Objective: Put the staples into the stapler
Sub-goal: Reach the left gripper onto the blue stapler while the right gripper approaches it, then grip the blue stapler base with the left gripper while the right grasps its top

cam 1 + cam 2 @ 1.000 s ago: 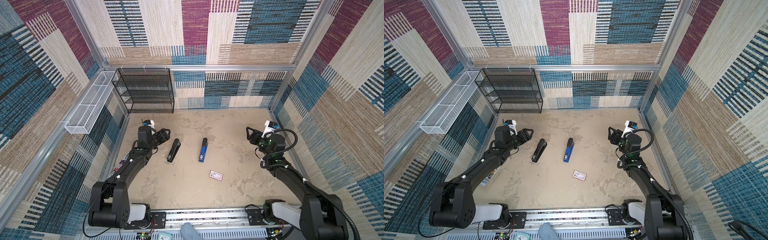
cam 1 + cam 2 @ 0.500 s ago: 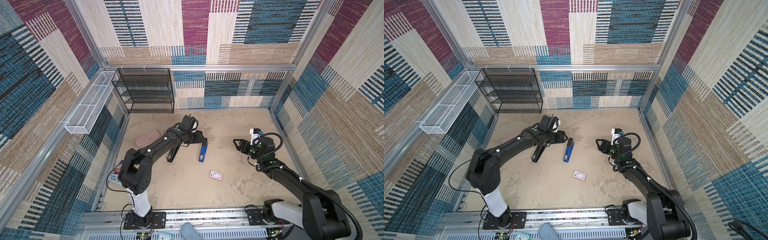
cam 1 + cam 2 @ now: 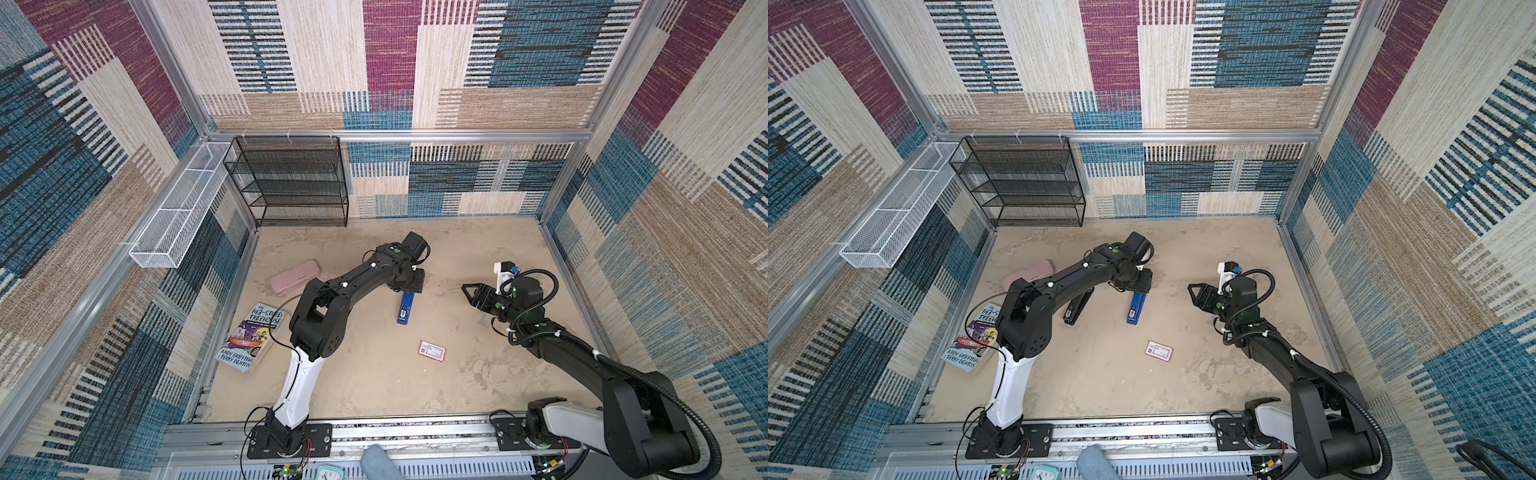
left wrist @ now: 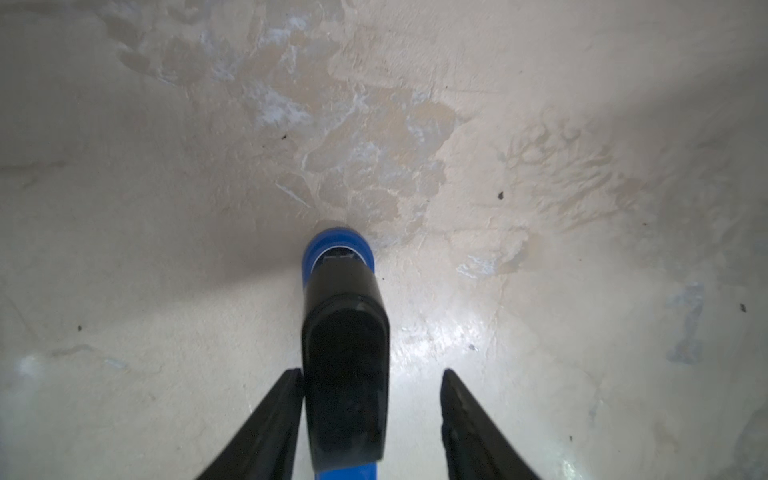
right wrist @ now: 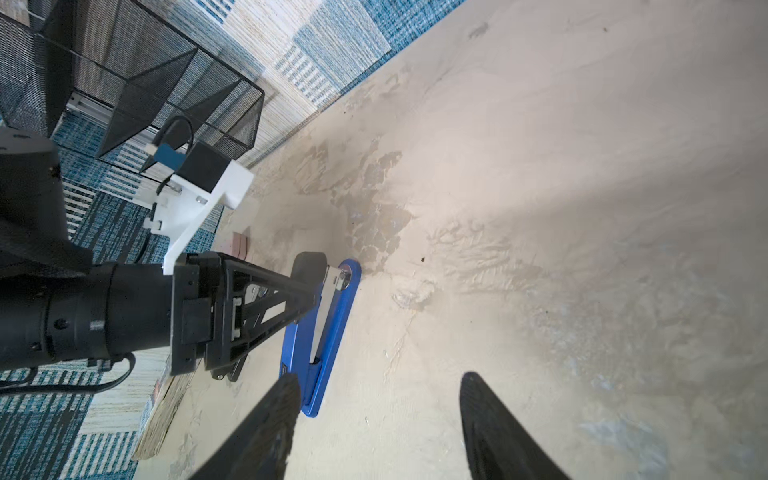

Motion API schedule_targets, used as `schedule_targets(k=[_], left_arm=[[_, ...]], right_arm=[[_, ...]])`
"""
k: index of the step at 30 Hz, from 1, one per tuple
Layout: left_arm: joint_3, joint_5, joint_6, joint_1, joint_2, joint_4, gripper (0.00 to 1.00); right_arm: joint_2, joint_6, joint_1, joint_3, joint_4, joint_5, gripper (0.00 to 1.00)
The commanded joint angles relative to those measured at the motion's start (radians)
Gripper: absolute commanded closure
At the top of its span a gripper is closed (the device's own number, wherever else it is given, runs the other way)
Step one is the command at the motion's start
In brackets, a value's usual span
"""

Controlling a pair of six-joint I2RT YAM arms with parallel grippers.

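Mid-table, on the mottled tan tabletop (image 3: 374, 395): lid-opening time, probably
Left gripper (image 4: 370, 374) straddles the black plastic top (image 4: 345, 332) of the long blue stapler (image 5: 338, 316), jaws spread, one finger touching, no pinch yet. Next it must clamp and hinge that top up. Right gripper (image 5: 380, 376) hangs spread and empty. Staples should be in the small flat white red-edged box (image 3: 432, 351), well apart toward the table's near edge, bare surface around it; a slim black stapler (image 3: 1077, 307) lies just beside, on the left arm's side.
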Motion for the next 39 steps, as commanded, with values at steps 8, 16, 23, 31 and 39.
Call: schedule_targets(k=[8,16,23,31,39], left_arm=[[0.081,-0.046,0.071,-0.013,0.073,-0.081,0.77],[0.073,-0.024,0.115,-0.027,0.011,-0.095,1.0],[0.054,-0.003,0.151,-0.061,-0.076,-0.096,1.0],[0.054,0.036,0.165,-0.092,-0.119,-0.094,1.0],[0.059,0.048,0.163,-0.115,-0.128,-0.092,1.0]], right_arm=[[0.047,0.015,0.017,-0.006,0.046,-0.009,0.36],[0.146,0.075,0.02,0.002,0.16,-0.118,0.44],[0.292,0.143,0.02,0.042,0.3,-0.253,0.57],[0.449,0.247,0.02,0.101,0.466,-0.377,0.59],[0.539,0.295,0.022,0.157,0.525,-0.419,0.61]])
